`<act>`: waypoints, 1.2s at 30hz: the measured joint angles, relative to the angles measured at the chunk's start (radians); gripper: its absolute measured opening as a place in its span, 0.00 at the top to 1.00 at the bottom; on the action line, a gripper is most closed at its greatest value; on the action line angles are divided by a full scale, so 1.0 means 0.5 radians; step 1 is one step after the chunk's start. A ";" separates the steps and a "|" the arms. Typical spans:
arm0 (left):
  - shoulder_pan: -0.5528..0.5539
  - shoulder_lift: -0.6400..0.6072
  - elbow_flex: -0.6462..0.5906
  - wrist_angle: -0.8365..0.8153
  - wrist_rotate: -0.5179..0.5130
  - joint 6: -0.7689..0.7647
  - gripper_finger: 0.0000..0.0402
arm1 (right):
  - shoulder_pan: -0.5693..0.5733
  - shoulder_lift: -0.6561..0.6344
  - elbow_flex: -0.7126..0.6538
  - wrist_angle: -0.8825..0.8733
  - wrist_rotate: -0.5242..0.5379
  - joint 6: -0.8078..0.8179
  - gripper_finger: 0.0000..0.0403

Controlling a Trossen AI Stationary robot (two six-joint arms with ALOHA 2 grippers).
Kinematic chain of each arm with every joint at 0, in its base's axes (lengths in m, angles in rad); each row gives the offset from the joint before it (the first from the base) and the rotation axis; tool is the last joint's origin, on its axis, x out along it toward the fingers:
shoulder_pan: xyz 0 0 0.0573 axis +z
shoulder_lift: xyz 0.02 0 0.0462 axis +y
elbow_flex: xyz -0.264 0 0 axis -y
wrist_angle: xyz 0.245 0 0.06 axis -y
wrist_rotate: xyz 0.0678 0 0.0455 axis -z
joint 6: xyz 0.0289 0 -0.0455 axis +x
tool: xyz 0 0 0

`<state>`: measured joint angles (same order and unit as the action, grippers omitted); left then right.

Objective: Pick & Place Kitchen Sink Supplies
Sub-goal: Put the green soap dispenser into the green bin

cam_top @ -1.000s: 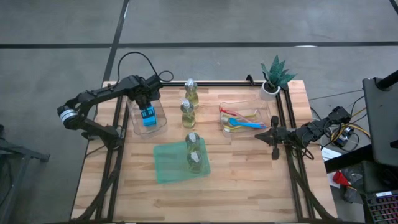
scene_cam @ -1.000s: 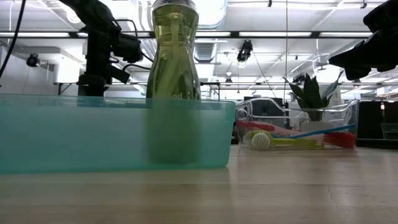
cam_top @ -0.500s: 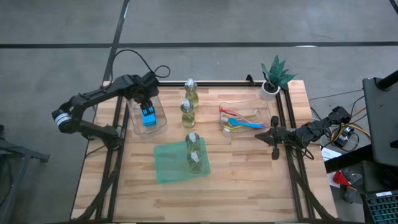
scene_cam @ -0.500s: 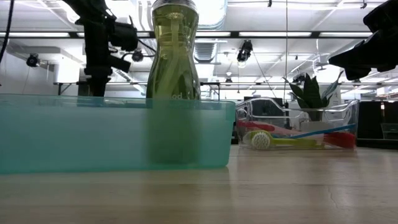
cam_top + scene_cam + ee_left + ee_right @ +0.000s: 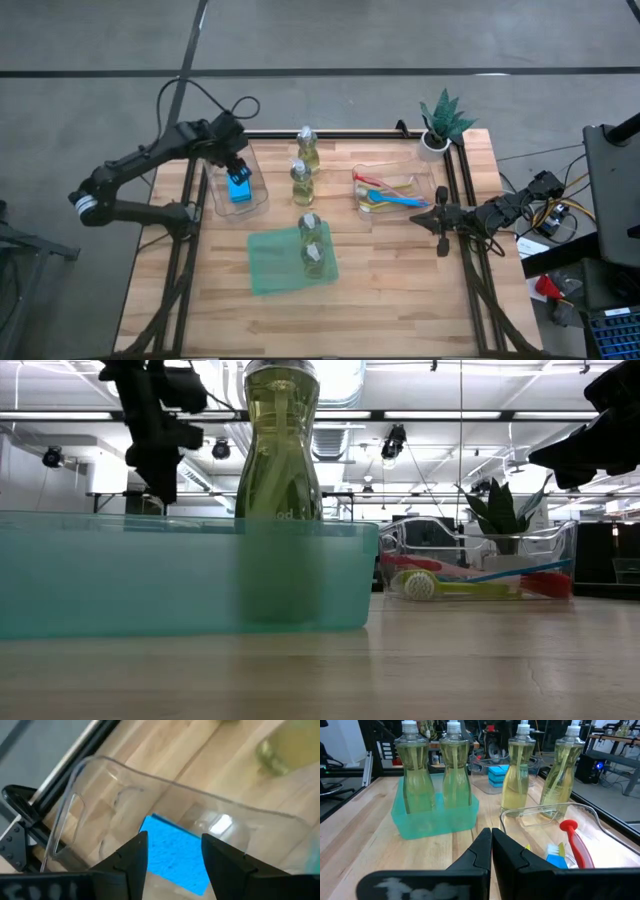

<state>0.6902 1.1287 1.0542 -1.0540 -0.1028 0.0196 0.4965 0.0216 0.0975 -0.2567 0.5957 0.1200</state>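
Four clear bottles of yellowish liquid with white caps stand on the wooden surface [image 5: 400, 290]: two [image 5: 311, 240] sit inside the translucent teal tray [image 5: 270, 268] near the middle, and two [image 5: 303, 165] stand loose behind it, towards the far edge. Judged from this layout, the bottle sorting is about half done.

Stacked blue rectangular sponges [image 5: 238, 185] rest in the clear plastic bin [image 5: 255, 203] at the left; the exact count cannot be told, since the stack shows mostly one top face. That step looks finished or nearly so.

Thin red, yellow and blue brushes [image 5: 385, 195] lie together in a second clear bin [image 5: 358, 172] at the right; about three colours are distinguishable, no firm count.

Left hand [image 5: 170, 851]: above the sponge bin, fingers parted, holding nothing; the blue sponge lies below and between them in the wrist view.

Right hand [image 5: 490, 840]: idle near the right edge, beside the brush bin, fingers pressed together and empty.

One small potted green plant [image 5: 440, 125] stands at the far right corner, untouched.
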 joint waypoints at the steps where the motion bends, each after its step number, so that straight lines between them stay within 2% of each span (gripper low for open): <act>1: -0.006 -0.028 0.000 0.010 0.013 -0.031 0.56 | 0.001 0.000 0.000 0.000 0.000 0.000 0.98; 16: -0.061 -0.324 -0.024 0.070 0.038 -0.302 0.75 | 0.001 -0.001 0.000 0.000 0.000 0.000 0.98; 21: -0.063 -0.344 -0.025 0.078 0.060 -0.343 0.84 | 0.000 -0.001 0.000 0.000 0.000 0.000 0.98; 24: -0.065 -0.360 -0.026 0.119 0.156 -0.380 0.91 | 0.000 0.000 0.000 0.000 0.000 0.000 0.98; 27: -0.092 -0.398 -0.027 0.222 0.325 -0.412 0.98 | 0.001 0.000 0.000 0.000 0.000 0.000 0.98; 31: -0.159 -0.508 -0.030 0.445 0.511 -0.510 0.99 | 0.000 -0.001 0.000 0.000 0.000 0.000 0.98; 33: -0.217 -0.596 -0.062 0.578 0.501 -0.567 1.00 | 0.000 -0.001 0.000 0.000 0.000 0.000 0.98; 36: -0.311 -0.758 -0.171 0.755 0.377 -0.650 1.00 | 0.000 -0.001 0.000 0.000 0.000 0.000 0.98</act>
<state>0.5347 0.7497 0.9687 -0.6766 0.0858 -0.3053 0.4965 0.0212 0.0975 -0.2565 0.5957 0.1200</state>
